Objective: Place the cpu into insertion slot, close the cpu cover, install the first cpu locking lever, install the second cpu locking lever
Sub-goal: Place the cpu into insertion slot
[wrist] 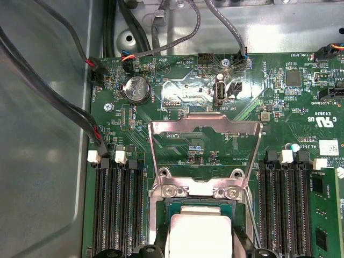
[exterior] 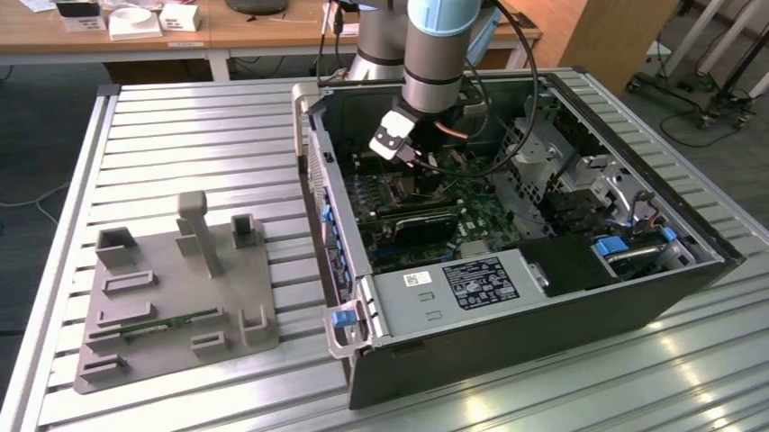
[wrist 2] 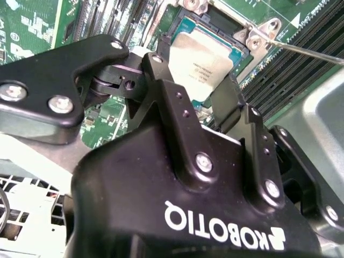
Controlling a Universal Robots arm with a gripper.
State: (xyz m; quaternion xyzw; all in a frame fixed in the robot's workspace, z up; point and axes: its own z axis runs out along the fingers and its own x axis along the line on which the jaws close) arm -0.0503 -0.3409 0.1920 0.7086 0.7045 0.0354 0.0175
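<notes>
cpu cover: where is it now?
In the first wrist view the cpu cover stands open, hinged at the edge of the insertion slot, just beyond the cpu.

An open computer case point(exterior: 517, 333) lies on a slatted metal table point(exterior: 204, 126), near a grey fixture plate point(exterior: 168, 306).

**Open case and fixture share the counter**

The computer case point(exterior: 529, 297) lies on the counter point(exterior: 180, 126) toward the exterior view's right, and the fixture block point(exterior: 168, 306) sits near the left edge. Inside the case, the cpu point(wrist 2: 200, 59) sits at the insertion slot point(wrist 2: 223, 24). The cpu cover point(wrist: 204, 127) stands open just beyond it, and memory slots point(wrist: 115, 209) flank both sides.
</notes>
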